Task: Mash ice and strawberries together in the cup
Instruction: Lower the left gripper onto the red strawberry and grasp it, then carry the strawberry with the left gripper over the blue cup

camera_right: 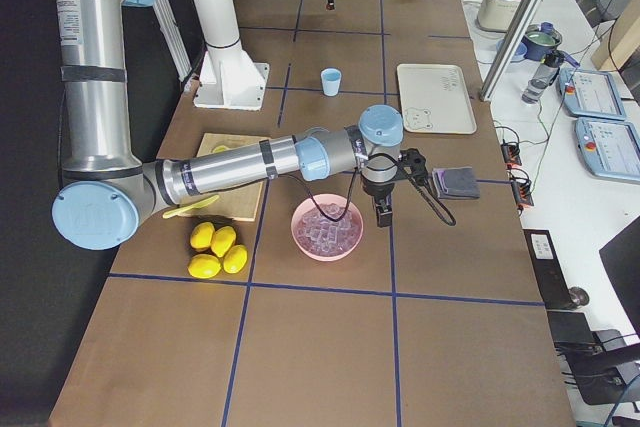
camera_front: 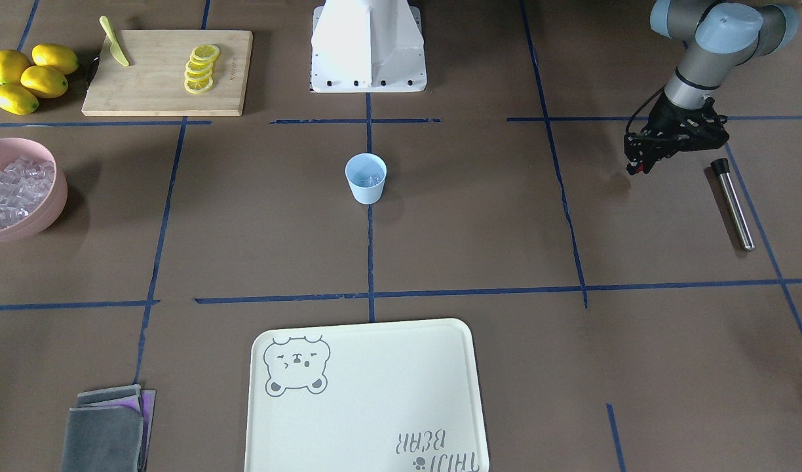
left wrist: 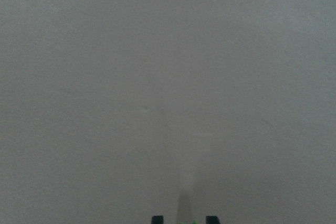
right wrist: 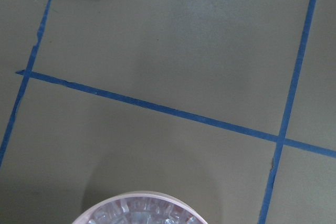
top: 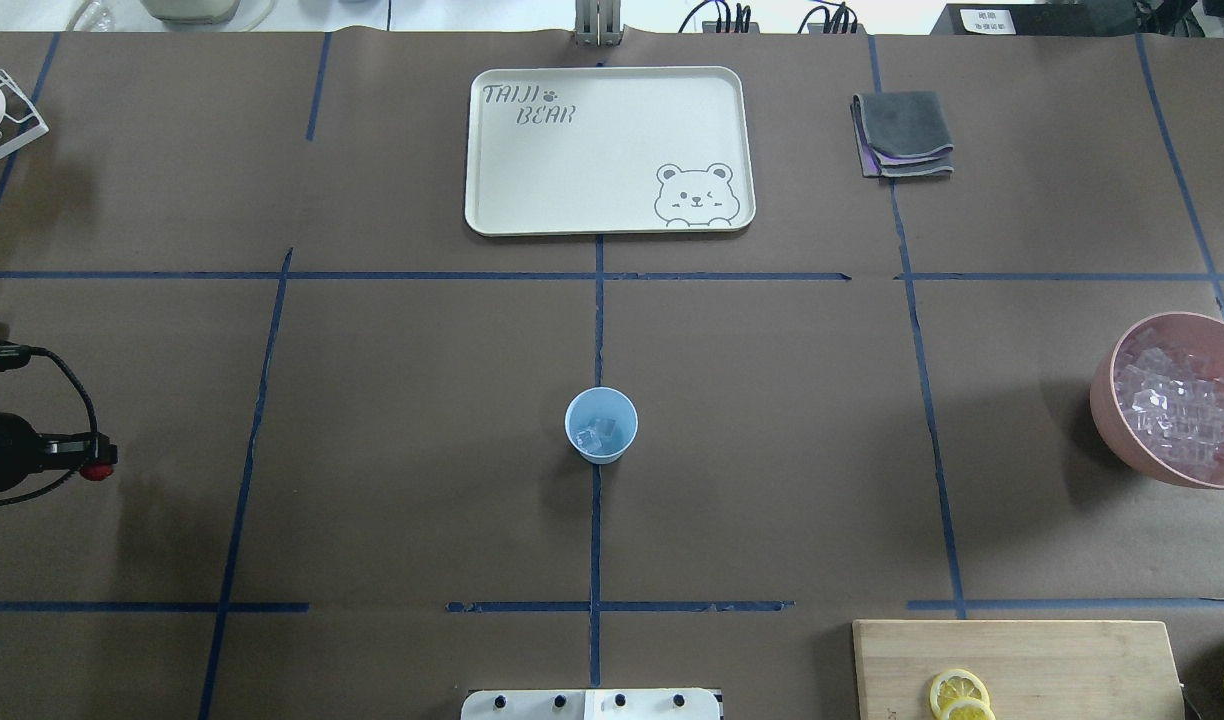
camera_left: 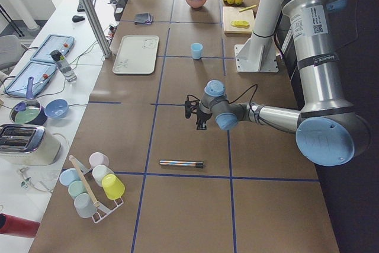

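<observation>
With ice (top: pixel 599 432) in the centre cup (camera_front: pixel 365 190), the left gripper (camera_front: pixel 637 162), jaws apart and empty, seemingly needed to descend onto the muddler (camera_front: pixel 733 204) at right, while the right gripper (camera_right: pixel 385 209) was unreadable.

You have a brown tabletop (camera_front: pixel 479 216) gridded with blue tape. The cup (camera_front: pixel 365 178) is pale blue, and the ice (top: pixel 599 433) in it is clear-whitish. The bowl (camera_front: pixel 52 200) is pink, the lemons (camera_front: pixel 31 77) yellow, the knife (camera_front: pixel 114 42) yellow-green, the board (camera_front: pixel 152 92) pale wood. The tray (camera_front: pixel 375 393) is cream with a grey bear and grey lettering. The cloths (camera_front: pixel 106 432) are grey and purple, and the silver rod (camera_front: pixel 735 210) is black-capped.
</observation>
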Motion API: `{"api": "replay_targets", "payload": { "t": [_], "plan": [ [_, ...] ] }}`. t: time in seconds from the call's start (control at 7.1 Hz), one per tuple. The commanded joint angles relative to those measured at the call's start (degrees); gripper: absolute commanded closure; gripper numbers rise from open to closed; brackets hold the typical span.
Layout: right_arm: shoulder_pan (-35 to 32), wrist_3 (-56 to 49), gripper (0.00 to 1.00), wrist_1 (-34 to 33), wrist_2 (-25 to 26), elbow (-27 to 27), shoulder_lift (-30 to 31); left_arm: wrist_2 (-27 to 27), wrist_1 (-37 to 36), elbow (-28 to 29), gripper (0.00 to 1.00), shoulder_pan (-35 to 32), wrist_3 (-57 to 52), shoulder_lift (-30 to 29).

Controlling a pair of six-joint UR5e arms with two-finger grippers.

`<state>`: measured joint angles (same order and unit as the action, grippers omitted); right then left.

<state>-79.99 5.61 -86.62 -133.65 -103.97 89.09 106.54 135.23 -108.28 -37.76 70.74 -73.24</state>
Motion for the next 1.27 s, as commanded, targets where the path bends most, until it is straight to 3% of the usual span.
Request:
{"api": "replay_targets", "payload": {
  "t": [0.0, 0.14, 0.28, 0.56, 0.99, 1.13],
  "plan": [
    [0.01, -0.16, 0.01, 0.05, -0.03, 0.00, 0.21, 3.06, -10.00, -9.00, 1.00, -0.47, 0.01, -0.49],
    [-0.42, -0.42, 0.01, 0.05, 0.06, 0.00, 0.47, 2.97, -20.43, -14.45, 1.00, -0.38, 0.01, -4.24],
    [-1.38, -0.77, 0.01, 0.05, 0.06, 0.00, 1.43, 2.97, -32.10, -16.68, 1.00, -0.38, 0.44, -14.20],
    [-2.97, -0.77, 0.01, 0.05, -0.12, 0.17, 3.36, 2.97, -54.89, -14.61, 1.00, 0.40, 5.25, -38.61],
    [-3.85, -1.47, 0.01, 0.14, -0.47, 0.09, 5.39, 2.62, -53.76, 1.97, 1.00, 5.94, 18.10, -59.23],
    [-3.85, -1.56, 0.01, 0.14, -0.47, 0.09, 5.48, 2.10, -53.67, 5.94, 1.00, 8.03, 19.68, -62.52]
  ]
}}
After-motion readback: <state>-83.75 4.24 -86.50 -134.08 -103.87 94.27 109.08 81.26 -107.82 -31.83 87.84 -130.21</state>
